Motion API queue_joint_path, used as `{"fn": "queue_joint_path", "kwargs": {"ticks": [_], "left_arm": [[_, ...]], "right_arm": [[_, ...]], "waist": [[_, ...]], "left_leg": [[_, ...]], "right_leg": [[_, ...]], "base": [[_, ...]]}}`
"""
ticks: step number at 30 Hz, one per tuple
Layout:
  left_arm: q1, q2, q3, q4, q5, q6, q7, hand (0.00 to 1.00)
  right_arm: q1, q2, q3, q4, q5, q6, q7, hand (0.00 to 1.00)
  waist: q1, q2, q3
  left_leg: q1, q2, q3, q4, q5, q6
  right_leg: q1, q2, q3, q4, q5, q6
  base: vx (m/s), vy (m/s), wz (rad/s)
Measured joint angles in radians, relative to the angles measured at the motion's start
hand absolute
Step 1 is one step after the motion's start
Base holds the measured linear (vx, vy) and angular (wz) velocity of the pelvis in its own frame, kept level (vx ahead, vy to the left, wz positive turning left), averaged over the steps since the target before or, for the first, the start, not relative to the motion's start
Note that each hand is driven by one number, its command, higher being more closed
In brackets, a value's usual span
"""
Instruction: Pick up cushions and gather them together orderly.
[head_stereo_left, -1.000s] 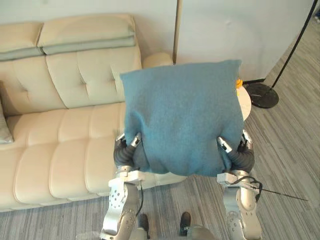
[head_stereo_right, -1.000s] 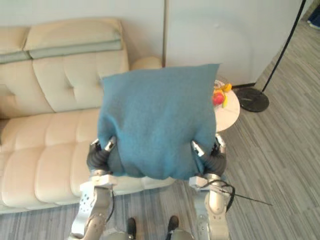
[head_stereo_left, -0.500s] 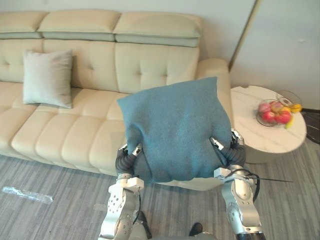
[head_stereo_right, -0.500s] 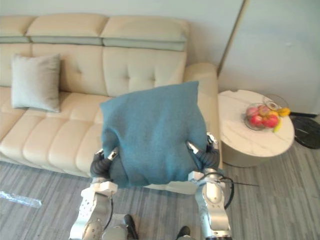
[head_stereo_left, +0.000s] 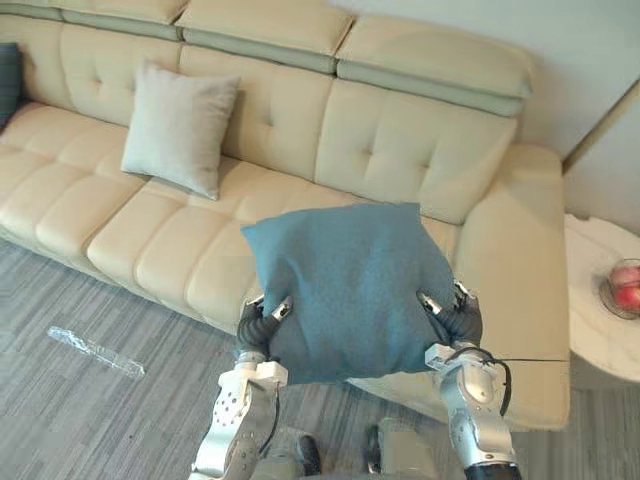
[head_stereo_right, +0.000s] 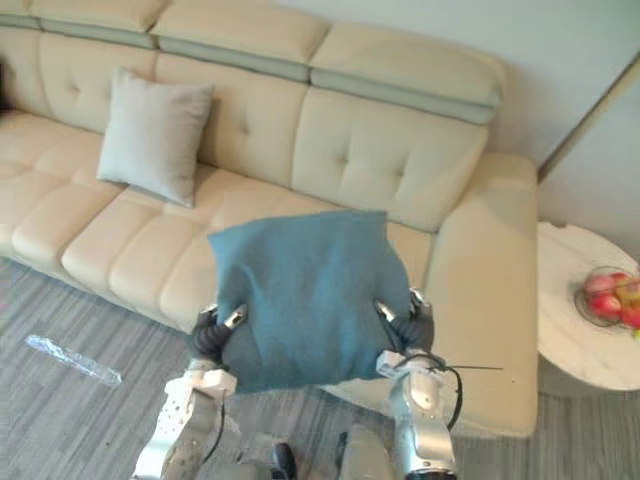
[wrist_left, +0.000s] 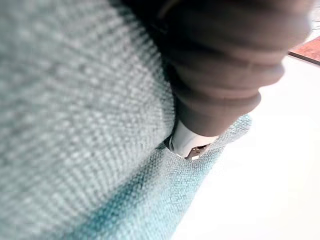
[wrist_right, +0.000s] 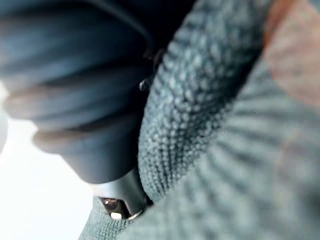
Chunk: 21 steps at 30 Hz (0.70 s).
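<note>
The blue cushion (head_stereo_left: 345, 285) is hanging in the air in front of the robot, over the front edge of the sofa (head_stereo_left: 420, 160) near its right end. It is not resting on any seat. The left hand (head_stereo_left: 257, 325) and the right hand (head_stereo_left: 460, 320) are clamping its two lower corners, with fingertips curling over the front face and the dark covers pressing into the knit. Most of the cushion is standing above the grip, so it is leaning on two small pinches of soft fabric. If either pinch is loosening, the top is likely to flop forward or sideways and pull the corner free, dropping the cushion onto the floor rather than the seat.

The grey cushion (head_stereo_left: 178, 128) is leaning against the backrest well to the left. Getting the blue one beside it is going to mean a long sideways carry, and the raised cushion is hiding part of the seat from the head camera. A swing to the right is risking the fruit bowl (head_stereo_left: 625, 290) on the side table (head_stereo_left: 600, 335).
</note>
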Motion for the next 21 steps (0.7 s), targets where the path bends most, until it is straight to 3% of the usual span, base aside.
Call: {"fn": "queue_joint_path", "kwargs": {"ticks": [1, 3, 5, 6, 8, 9, 11, 14, 15, 16, 17, 18, 20, 21], "left_arm": [[-0.002, -0.004, -0.005, 0.0, 0.003, 0.002, 0.0, 1.0], [0.0, -0.028, -0.013, -0.006, 0.013, 0.005, -0.008, 1.0], [0.01, -0.039, -0.013, -0.006, 0.013, 0.009, -0.016, 1.0], [0.024, -0.041, -0.013, -0.018, 0.012, 0.01, -0.029, 1.0], [0.062, -0.039, -0.013, -0.077, 0.012, 0.009, -0.043, 1.0], [0.077, -0.044, -0.013, -0.104, 0.012, 0.01, -0.054, 1.0], [0.077, -0.046, -0.013, -0.119, 0.012, 0.005, -0.059, 1.0], [0.08, -0.046, -0.013, -0.124, 0.013, 0.004, -0.059, 1.0], [0.087, -0.046, -0.015, -0.124, 0.013, 0.003, -0.059, 1.0], [0.089, -0.046, -0.017, -0.124, 0.013, 0.003, -0.059, 1.0], [0.093, -0.031, -0.02, -0.123, 0.014, 0.005, -0.057, 1.0], [0.097, -0.024, -0.023, -0.124, 0.014, 0.006, -0.057, 1.0], [0.097, -0.021, -0.023, -0.123, 0.014, 0.004, -0.057, 1.0], [0.096, -0.019, -0.021, -0.121, 0.014, 0.004, -0.055, 1.0]], "right_arm": [[0.008, -0.005, -0.002, -0.006, 0.0, 0.0, -0.001, 1.0], [0.048, -0.018, -0.004, -0.069, 0.0, 0.01, -0.002, 1.0], [0.115, -0.018, -0.004, -0.159, 0.0, 0.011, -0.002, 1.0], [0.167, -0.017, -0.004, -0.242, 0.0, 0.011, -0.002, 1.0], [0.193, -0.017, -0.003, -0.325, 0.0, 0.002, -0.002, 1.0], [0.188, -0.015, -0.003, -0.351, 0.0, -0.007, -0.002, 1.0], [0.178, -0.011, -0.002, -0.373, 0.0, -0.017, -0.002, 1.0], [0.147, 0.001, -0.002, -0.368, -0.001, -0.019, -0.002, 1.0], [0.151, 0.001, -0.002, -0.366, -0.003, -0.019, -0.005, 1.0], [0.153, -0.001, -0.002, -0.365, -0.005, -0.019, -0.005, 1.0], [0.161, 0.016, -0.002, -0.339, -0.022, -0.018, -0.007, 1.0], [0.181, 0.036, -0.001, -0.324, -0.037, -0.011, -0.007, 1.0], [0.187, 0.047, 0.002, -0.319, -0.039, -0.007, -0.007, 1.0], [0.165, 0.056, 0.003, -0.293, -0.04, -0.008, -0.006, 1.0]], "waist": [[-0.007, 0.005, -0.003], [0.006, 0.022, -0.005], [0.007, 0.021, -0.004], [0.011, 0.02, 0.0], [0.028, 0.006, 0.001], [0.048, 0.006, -0.003], [0.071, -0.003, -0.003], [0.096, -0.02, 0.002], [0.098, -0.002, -0.01], [0.098, 0.008, -0.017], [0.089, -0.001, -0.026], [0.084, -0.03, -0.044], [0.085, -0.046, -0.053], [0.085, -0.068, -0.067]], "left_leg": [[0.002, -0.003, -0.02, 0.001, -0.002, -0.002], [0.011, 0.034, -0.037, 0.066, -0.037, -0.058], [-0.007, 0.072, -0.01, 0.231, -0.049, -0.079], [-0.076, 0.132, 0.027, 0.479, -0.041, -0.078], [-0.166, 0.223, 0.076, 0.72, -0.071, -0.044], [-0.22, 0.278, 0.073, 0.759, -0.095, -0.051], [-0.281, 0.304, 0.029, 0.688, -0.112, -0.053], [-0.298, 0.254, -0.183, 0.418, -0.083, -0.114], [-0.278, 0.242, -0.332, 0.274, -0.036, -0.168], [-0.272, 0.246, -0.359, 0.246, -0.026, -0.174], [-0.265, 0.232, -0.339, 0.287, 0.019, -0.208], [-0.267, 0.217, -0.286, 0.324, -0.014, -0.185], [-0.263, 0.214, -0.206, 0.344, -0.041, -0.158], [-0.251, 0.221, -0.114, 0.344, -0.05, -0.141]], "right_leg": [[0.009, 0.003, 0.002, -0.008, 0.016, -0.061], [0.08, 0.014, -0.049, -0.043, 0.0, -0.076], [0.167, 0.023, -0.065, -0.078, -0.003, -0.081], [0.249, 0.035, -0.056, -0.117, -0.012, -0.083], [0.322, 0.045, -0.003, -0.149, -0.06, -0.071], [0.342, 0.052, 0.03, -0.158, -0.061, -0.072], [0.354, 0.04, 0.088, -0.168, -0.061, -0.072], [0.376, -0.006, 0.198, -0.168, -0.084, -0.031], [0.38, -0.018, 0.251, -0.16, -0.115, 0.023], [0.379, -0.016, 0.263, -0.158, -0.126, 0.044], [0.377, -0.045, 0.308, -0.143, -0.15, 0.084], [0.36, -0.077, 0.327, -0.129, -0.136, 0.104], [0.326, -0.107, 0.356, -0.121, -0.117, 0.123], [0.284, -0.129, 0.358, -0.127, -0.067, 0.133]], "base": [[0.36, -0.046, 0.8], [0.4, -0.038, 0.47], [0.42, -0.051, 0.48], [0.37, -0.021, 0.39], [0.34, 0.054, -0.19], [0.37, 0.116, -0.62], [0.32, 0.196, -0.9], [0.23, 0.291, -1.06], [0.25, 0.433, -0.96], [0.31, 0.568, -1.14], [0.26, 0.474, -0.94], [0.26, 0.46, -0.87], [0.26, 0.445, -1.08], [0.21, 0.383, -1.31]]}}
